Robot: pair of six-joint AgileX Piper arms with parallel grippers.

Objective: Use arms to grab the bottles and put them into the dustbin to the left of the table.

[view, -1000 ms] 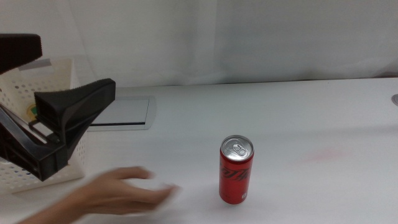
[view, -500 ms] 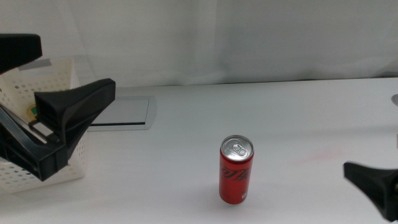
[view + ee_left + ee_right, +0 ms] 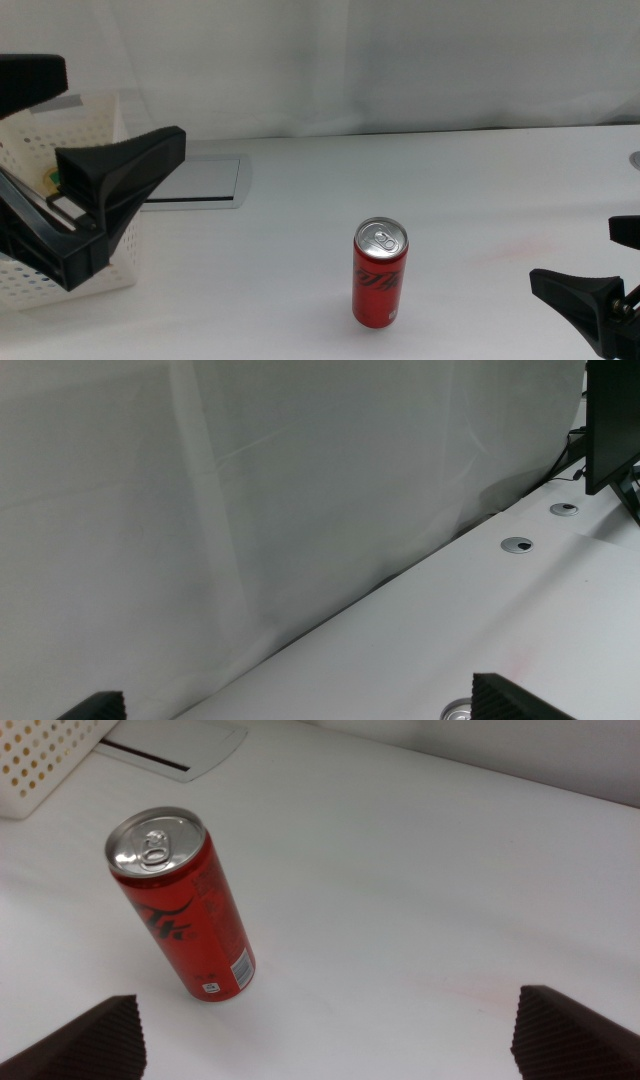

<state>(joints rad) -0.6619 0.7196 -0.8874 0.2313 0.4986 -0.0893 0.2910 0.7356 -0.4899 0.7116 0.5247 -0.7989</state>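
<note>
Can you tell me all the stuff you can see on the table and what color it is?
red can: one, red with a silver top, standing upright near the front middle of the table.
dustbin: one, white with little holes, at the table's left side, partly hidden by the left gripper; something is inside but too hidden to name.
grey plate: one, grey, set flat into the table near the back, just right of the dustbin.
table: one, plain white, under everything.
curtain: one, white, hanging behind the table.
left gripper: one, black, jaws open, in front of the dustbin.
right gripper: one, black, jaws open, at the right edge, apart from the can.
</note>
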